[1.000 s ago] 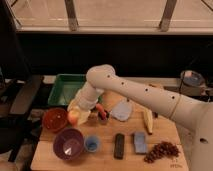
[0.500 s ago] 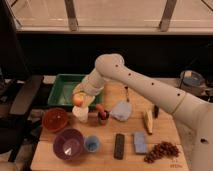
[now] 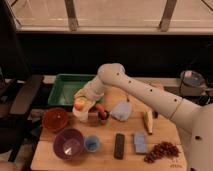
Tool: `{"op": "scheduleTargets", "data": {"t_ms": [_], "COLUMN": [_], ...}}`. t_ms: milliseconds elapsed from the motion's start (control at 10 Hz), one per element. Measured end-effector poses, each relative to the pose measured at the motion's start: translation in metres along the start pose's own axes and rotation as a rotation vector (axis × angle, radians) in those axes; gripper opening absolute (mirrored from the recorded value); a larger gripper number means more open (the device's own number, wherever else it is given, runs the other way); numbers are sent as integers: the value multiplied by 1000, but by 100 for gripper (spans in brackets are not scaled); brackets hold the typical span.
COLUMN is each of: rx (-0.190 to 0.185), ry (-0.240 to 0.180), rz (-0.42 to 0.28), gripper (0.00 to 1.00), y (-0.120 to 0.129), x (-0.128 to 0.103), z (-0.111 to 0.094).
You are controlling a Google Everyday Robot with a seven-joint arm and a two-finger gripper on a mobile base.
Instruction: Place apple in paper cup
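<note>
Hovering over the paper cup (image 3: 81, 114) on the desk (image 3: 107, 155), the tool (image 3: 81, 101) is opening to release the apple (image 3: 80, 104).

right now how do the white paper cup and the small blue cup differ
The plain white paper cup is taller and wider than the small blue cup. The white one stands farther back on the wooden table, directly under the tool, which has the yellow-red apple at its rim; the blue one sits at the front beside the purple bowl, with nothing over it. Both stand upright.
</note>
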Motion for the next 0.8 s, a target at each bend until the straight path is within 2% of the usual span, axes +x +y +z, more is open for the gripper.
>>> {"op": "scheduleTargets", "data": {"t_ms": [100, 200, 800], "rx": [2, 6, 7], "ry": [-12, -24, -28], "rz": [3, 2, 0], "gripper": [78, 80, 80], "y": [2, 1, 2], "x": [3, 2, 1], "z": [4, 5, 5]}}
